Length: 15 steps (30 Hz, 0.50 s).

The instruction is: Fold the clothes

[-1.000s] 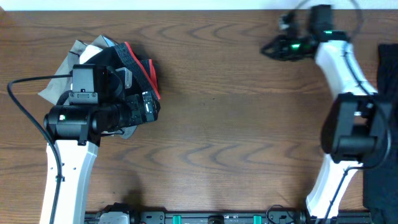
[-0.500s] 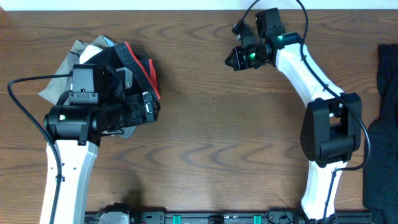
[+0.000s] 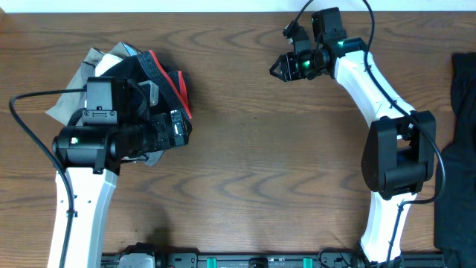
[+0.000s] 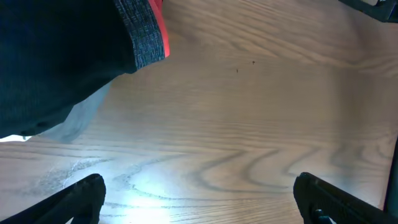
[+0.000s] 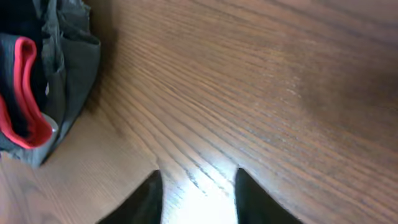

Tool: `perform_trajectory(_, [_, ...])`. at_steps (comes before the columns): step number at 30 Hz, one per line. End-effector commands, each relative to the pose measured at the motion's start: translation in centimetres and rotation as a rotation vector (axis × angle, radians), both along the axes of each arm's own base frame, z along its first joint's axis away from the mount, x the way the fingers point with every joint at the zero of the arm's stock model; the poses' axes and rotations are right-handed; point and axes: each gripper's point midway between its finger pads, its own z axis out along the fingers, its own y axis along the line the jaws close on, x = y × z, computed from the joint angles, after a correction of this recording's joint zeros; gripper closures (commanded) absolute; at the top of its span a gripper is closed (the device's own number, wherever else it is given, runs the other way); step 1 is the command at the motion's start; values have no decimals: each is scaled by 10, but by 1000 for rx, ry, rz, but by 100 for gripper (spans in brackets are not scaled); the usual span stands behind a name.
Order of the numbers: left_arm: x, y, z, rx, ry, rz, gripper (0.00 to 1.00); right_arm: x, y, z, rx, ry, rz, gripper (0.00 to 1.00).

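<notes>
- Black shirt [image 3: 461, 201]: lies at the right edge of the tabletop [image 3: 253, 171], beside the right arm's base, well apart from both claws.
- Left claw [image 4: 202, 202]: released, spread wide, empty, by a pile of garments [image 3: 149, 74] in grey, black and red.
- Right claw [image 5: 198, 198]: released, partly parted, empty, above the wood at the far side.
</notes>
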Motion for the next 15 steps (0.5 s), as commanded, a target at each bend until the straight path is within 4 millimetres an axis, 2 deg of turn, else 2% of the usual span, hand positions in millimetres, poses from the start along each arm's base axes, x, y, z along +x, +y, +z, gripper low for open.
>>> perform_trajectory(1, [1, -2, 7, -5, -23, -20, 2, 5, 0, 25, 13, -60, 6, 57])
perform_trajectory(9, [1, -2, 7, -4, -23, -21, 2, 9, -9, 35, 17, -83, -12, 49])
perform_trajectory(15, [1, -2, 7, -4, -23, -21, 2, 11, -15, 36, 16, -83, -23, 42])
